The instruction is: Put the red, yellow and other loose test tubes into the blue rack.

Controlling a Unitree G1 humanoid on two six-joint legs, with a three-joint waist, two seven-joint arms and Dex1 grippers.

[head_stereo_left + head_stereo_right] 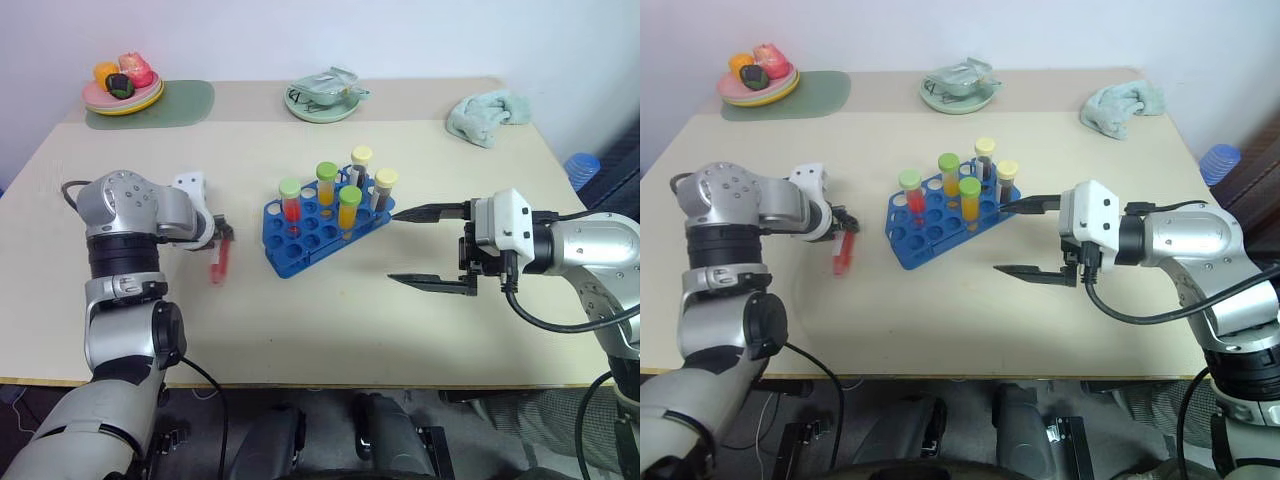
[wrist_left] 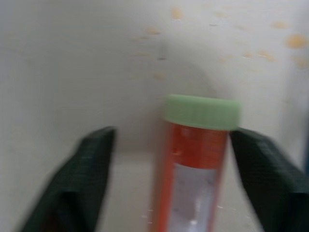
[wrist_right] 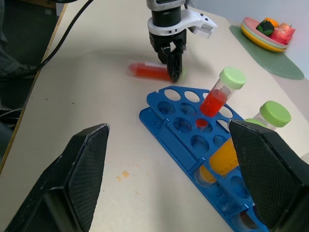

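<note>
One loose red test tube flat on the desk, at 9 o'clock from the blue rack and near it. Long side running about 12 to 6 o'clock as seen from the head, tipped a little toward 1 and 7. Green cap end at the 12 o'clock end, the bare end toward 6.

Left claw right on top of that cap end, pointing down. Black fingers apart, one on each side of the tube, with a gap showing on at least one side. Not squeezing it, as far as can be told.

Right claw at 3 o'clock from the rack, up off the desk, pointing sideways at the rack. Spread wide, nothing inside.

Five tubes standing in the rack: a red one with a green cap at the 9 o'clock end, then orange and dark ones with green and yellow caps. Lots of free holes in the front rows.

Looks like the grab step, so most of the job seems still to come. Much nearer to the left arm than the right. Next, probably: pinch across the tube, lift, tip it upright, then carry it toward 3 o'clock to a free hole. Could roll away if pinched off-centre, since it is round and smooth.
</note>
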